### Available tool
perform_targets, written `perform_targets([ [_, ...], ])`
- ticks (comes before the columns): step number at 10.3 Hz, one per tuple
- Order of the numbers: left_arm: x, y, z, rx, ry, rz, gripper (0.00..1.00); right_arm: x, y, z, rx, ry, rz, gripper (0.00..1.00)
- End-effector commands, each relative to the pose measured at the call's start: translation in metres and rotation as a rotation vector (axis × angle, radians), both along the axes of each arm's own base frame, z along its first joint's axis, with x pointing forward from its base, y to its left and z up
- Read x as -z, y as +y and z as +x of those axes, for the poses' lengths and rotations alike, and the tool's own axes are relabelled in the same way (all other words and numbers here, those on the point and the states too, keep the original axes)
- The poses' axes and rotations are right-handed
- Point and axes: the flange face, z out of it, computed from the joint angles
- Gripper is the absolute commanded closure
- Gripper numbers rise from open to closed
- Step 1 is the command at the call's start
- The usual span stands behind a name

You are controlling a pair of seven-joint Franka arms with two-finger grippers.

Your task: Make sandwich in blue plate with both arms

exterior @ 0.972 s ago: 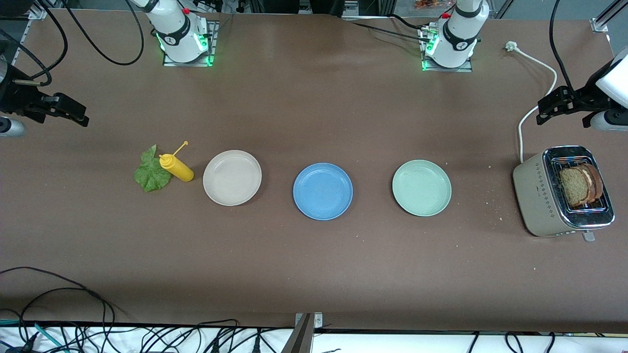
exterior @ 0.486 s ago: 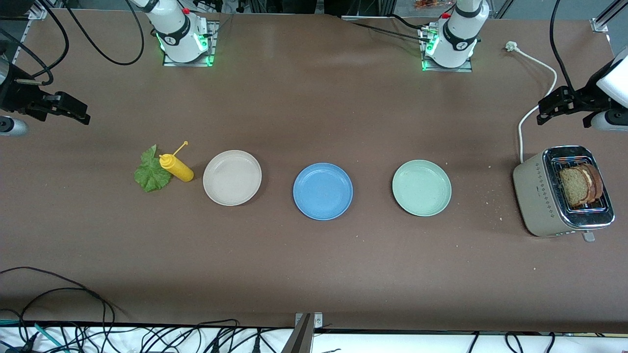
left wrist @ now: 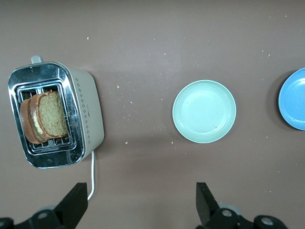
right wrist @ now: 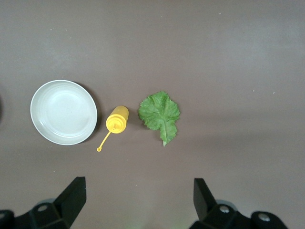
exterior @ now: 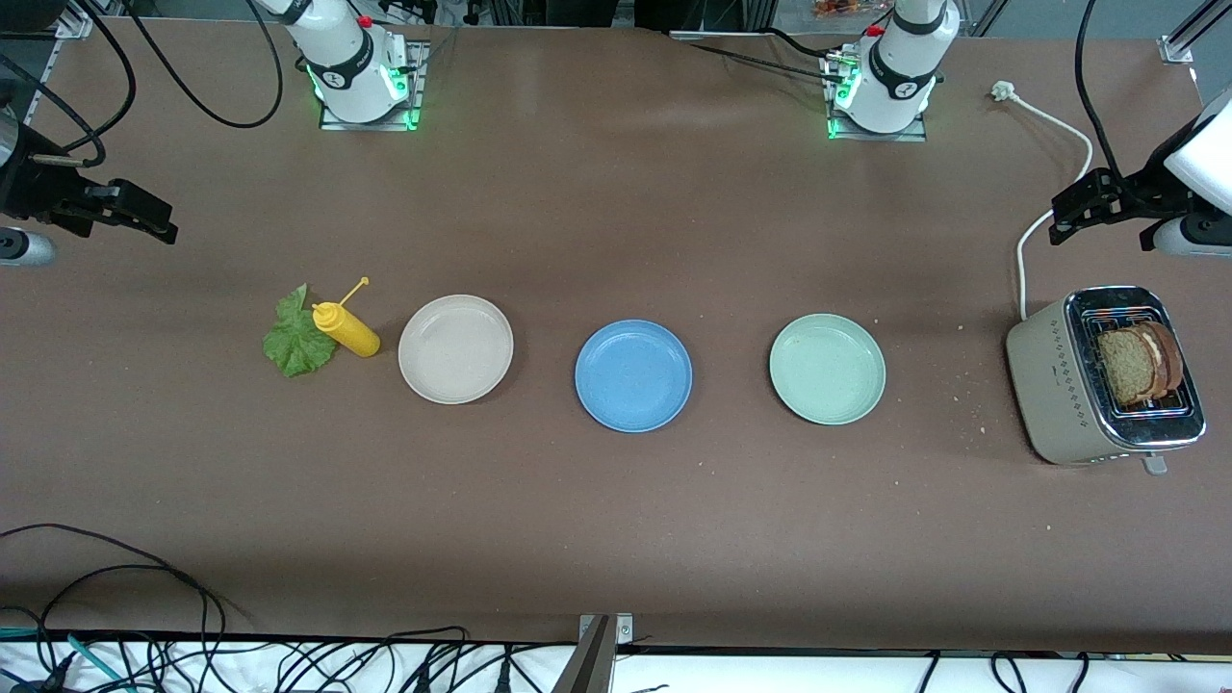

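You have not begun the build yet: the blue plate (exterior: 633, 375) sits bare, with no bread and no leaf on it. Take that plate as your landmark. Toward the right arm's end of the table from it lies the beige plate (exterior: 455, 348), then the yellow bottle (exterior: 346, 329) on its side, then the lettuce (exterior: 298, 339) touching the bottle. Toward the left arm's end from it lies the green plate (exterior: 827, 369), and well past that the toaster (exterior: 1107, 375), with both bread slices (exterior: 1141, 361) standing in its slots. So every part of the sandwich is away from the blue plate and all of the work is left: a slice onto the plate, the leaf on top, the second slice to close. Your left gripper (left wrist: 142, 210) hangs high over bare table just beside the toaster, jaws spread wide and holding nothing. Your right gripper (right wrist: 138, 207) hangs high over bare table near the lettuce and the bottle, jaws likewise wide and empty. Judging by that, each arm is placed for its own pickup, bread for the left, leaf for the right.
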Motion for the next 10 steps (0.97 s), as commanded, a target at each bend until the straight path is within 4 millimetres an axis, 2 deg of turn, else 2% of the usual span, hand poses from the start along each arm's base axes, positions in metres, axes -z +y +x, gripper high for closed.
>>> perform_targets([
  [1, -0.0062, -0.0017, -0.0028, 0.016, -0.013, 0.030, 0.00, -0.0096, 0.0025, -0.0027, -0.004, 0.001, 0.004, 0.00],
  [10, -0.0074, 0.0000, -0.0035, 0.012, -0.013, 0.023, 0.00, -0.0095, 0.0034, -0.0029, -0.004, 0.002, 0.004, 0.00],
])
